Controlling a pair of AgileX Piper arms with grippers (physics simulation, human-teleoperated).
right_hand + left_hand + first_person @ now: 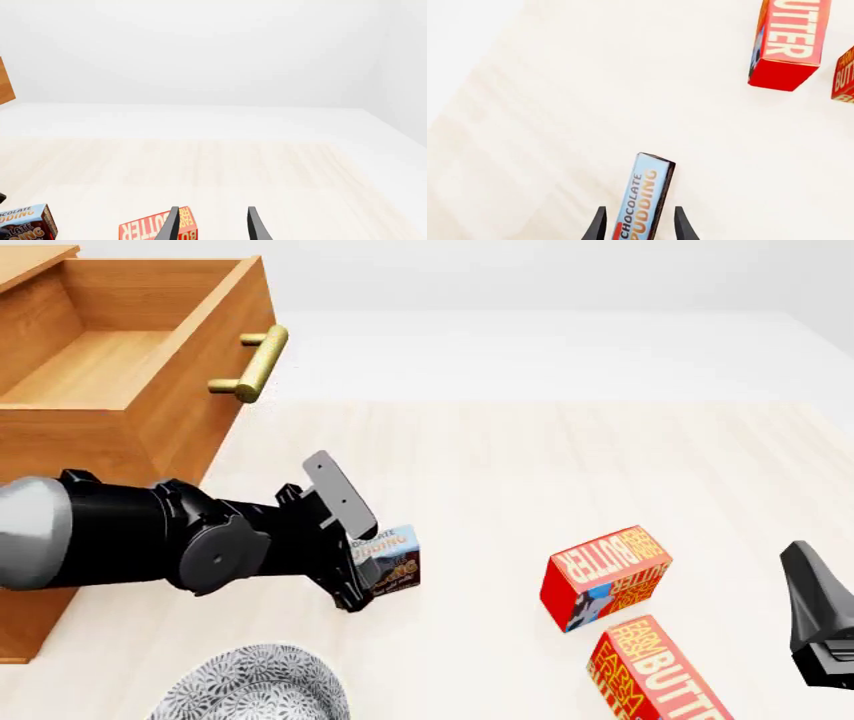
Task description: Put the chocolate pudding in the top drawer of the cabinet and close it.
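The chocolate pudding [644,197], a small box with a light blue band and brown front, stands between the fingers of my left gripper [640,227]. A gap shows on each side, so that gripper is open around it. In the front view the pudding [394,560] is at the tip of the left gripper [371,575], left of centre. The top drawer [200,350] of the cabinet [27,265] is pulled out at the upper left, its inside bare. My right gripper [814,600] hangs open at the right edge, holding nothing.
Two red-and-yellow butter boxes [607,578] [654,670] lie between the arms, the nearer one just beyond the right gripper [213,227]. A patterned plate [254,685] sits at the front under the left arm. The drawer's brass handle [251,365] sticks out toward the table.
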